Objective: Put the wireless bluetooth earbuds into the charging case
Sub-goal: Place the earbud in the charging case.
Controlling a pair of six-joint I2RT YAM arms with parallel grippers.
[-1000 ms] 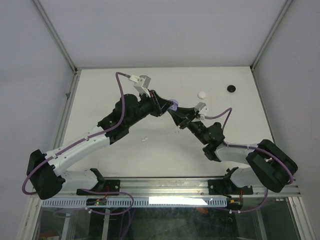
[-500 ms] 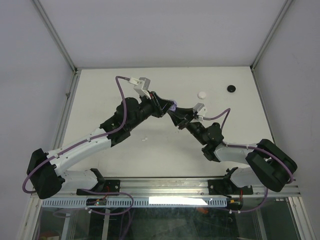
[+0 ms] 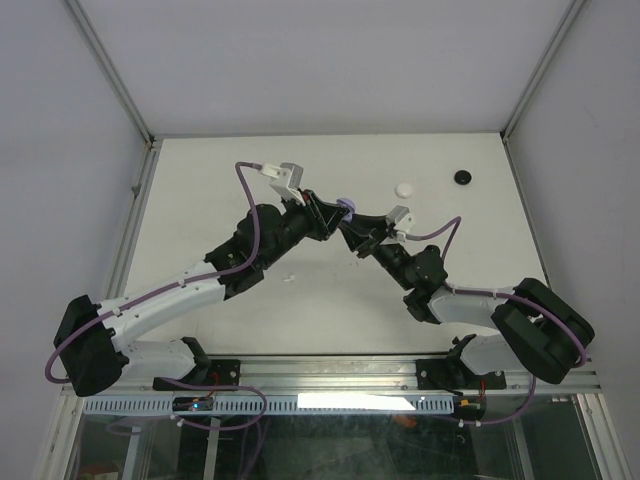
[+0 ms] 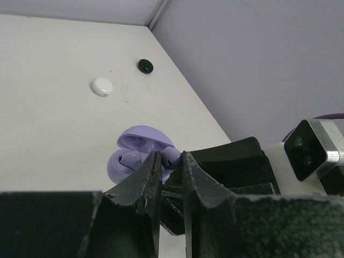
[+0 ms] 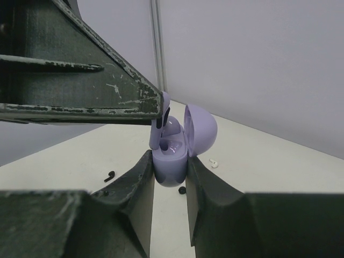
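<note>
We see the two arms meet over the middle of the tabletop, their hands tip to tip. The right hand is clamped on the lilac charging case, one finger pressing each side of its lower half. The case is held clear of the tabletop with its lid swung open and standing upright on the side away from the left arm.

The left hand is closed on a lilac earbud, pinched at its very fingertips. In the right wrist view the earbud hangs stem down directly over the open well of the case, at its rim. We cannot tell whether it touches the case.

On the tabletop beneath the case lie a black earbud and a white earbud, well apart from each other. Farther back we see a white puck and, beyond it toward the far right corner, a black puck.
</note>
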